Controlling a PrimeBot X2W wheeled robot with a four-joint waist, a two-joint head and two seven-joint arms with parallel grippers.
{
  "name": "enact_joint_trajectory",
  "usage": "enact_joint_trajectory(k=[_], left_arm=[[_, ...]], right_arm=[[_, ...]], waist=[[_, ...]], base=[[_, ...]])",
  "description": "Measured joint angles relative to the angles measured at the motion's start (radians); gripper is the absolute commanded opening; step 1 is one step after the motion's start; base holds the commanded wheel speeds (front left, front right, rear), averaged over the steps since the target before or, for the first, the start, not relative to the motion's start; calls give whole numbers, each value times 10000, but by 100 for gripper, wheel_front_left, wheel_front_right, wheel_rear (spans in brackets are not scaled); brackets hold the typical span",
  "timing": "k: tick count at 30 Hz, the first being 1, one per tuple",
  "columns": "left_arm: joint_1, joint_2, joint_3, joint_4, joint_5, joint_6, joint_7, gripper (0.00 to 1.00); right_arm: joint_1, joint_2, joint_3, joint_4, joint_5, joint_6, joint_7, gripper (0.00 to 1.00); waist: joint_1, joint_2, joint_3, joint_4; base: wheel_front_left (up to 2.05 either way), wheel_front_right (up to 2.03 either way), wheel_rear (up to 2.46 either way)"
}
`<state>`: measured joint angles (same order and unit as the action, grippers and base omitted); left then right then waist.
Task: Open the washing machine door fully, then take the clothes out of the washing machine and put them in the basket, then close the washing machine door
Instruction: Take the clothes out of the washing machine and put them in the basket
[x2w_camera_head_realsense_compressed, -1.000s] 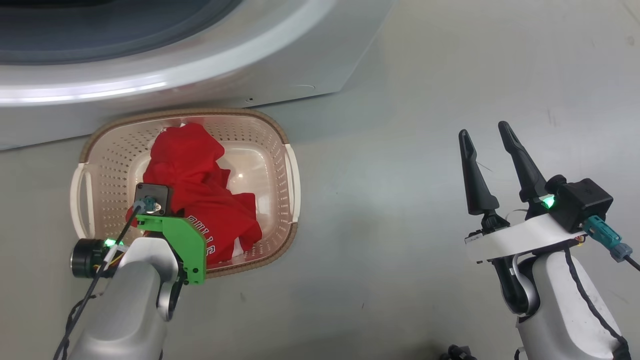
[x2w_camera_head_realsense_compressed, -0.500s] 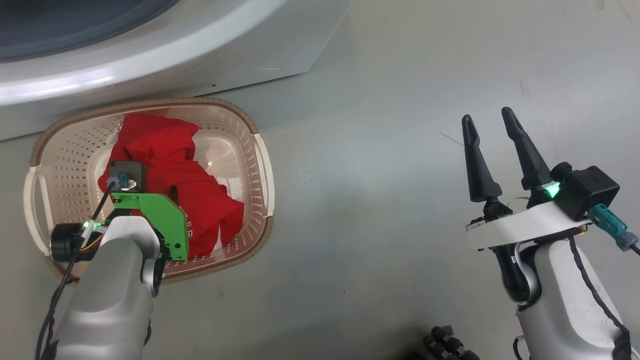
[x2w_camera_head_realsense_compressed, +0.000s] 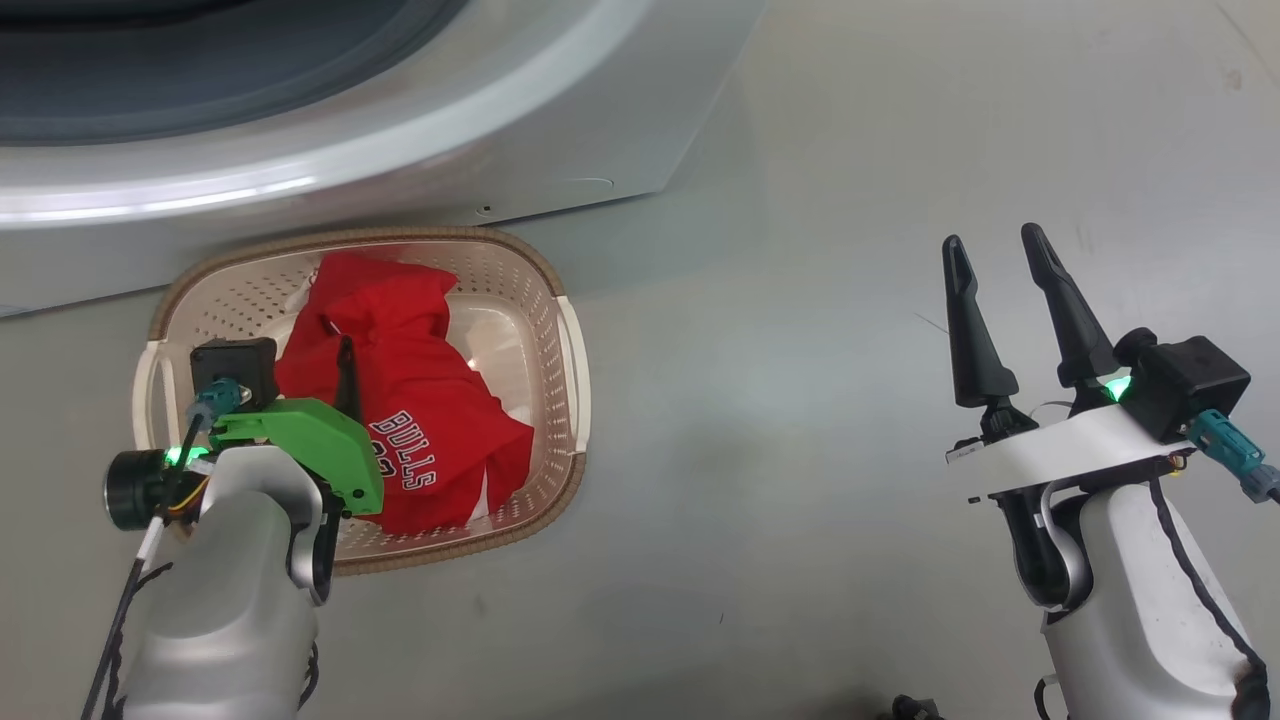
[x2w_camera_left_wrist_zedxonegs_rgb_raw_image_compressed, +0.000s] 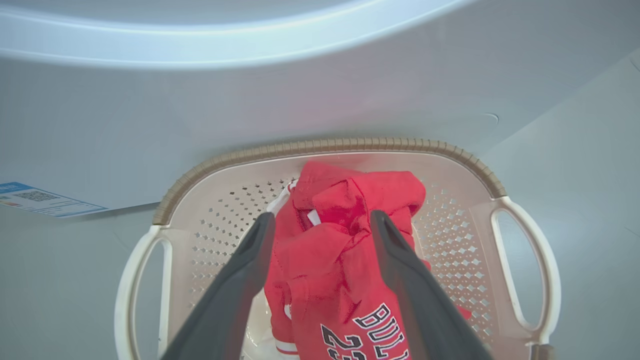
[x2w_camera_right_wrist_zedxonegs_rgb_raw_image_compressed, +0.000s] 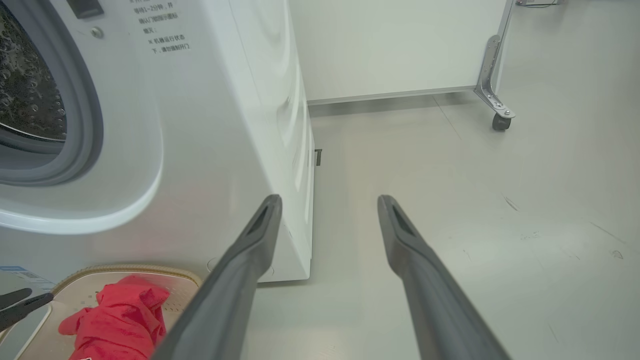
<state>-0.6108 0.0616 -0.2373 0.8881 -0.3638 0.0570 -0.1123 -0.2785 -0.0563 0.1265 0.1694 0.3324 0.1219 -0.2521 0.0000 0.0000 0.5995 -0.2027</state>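
Downward, the left gripper (x2w_camera_left_wrist_zedxonegs_rgb_raw_image_compressed: 322, 220) points, jaws spread, over the bright red jersey (x2w_camera_left_wrist_zedxonegs_rgb_raw_image_compressed: 345, 280) in the cream perforated basket (x2w_camera_left_wrist_zedxonegs_rgb_raw_image_compressed: 330, 146).

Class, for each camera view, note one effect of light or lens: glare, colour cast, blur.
Head view: a bright glare band runs along the washing machine front, and a small glint sits on the basket floor. Left wrist view: the red jersey throws a faint pink tint on the white panel above it. Right wrist view: the right gripper looms large with soft-edged fingers.
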Motion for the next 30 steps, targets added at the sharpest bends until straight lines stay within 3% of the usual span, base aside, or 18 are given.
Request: enact_joint_trajectory(k=[7,21,30], left_arm=[[354,-104,198,-474,-232,-50,-1455,100],[1065,-128,102,-2205,221,6,-1446,100],[1959,-130,217,-4056,487,148,-1444,100]], right_arm=[[153,-58,-251,140,-105,0,0,100],[926,-174,-830,255,-224,-113,0,100],[1593,-221,-863,251,-349,-192,0,100]], waist=[[0,0,-619,346],[0,0,-2071,1072],[0,0,-2989,1438]], base=[[0,0,0],[0,0,0],[0,0,0]])
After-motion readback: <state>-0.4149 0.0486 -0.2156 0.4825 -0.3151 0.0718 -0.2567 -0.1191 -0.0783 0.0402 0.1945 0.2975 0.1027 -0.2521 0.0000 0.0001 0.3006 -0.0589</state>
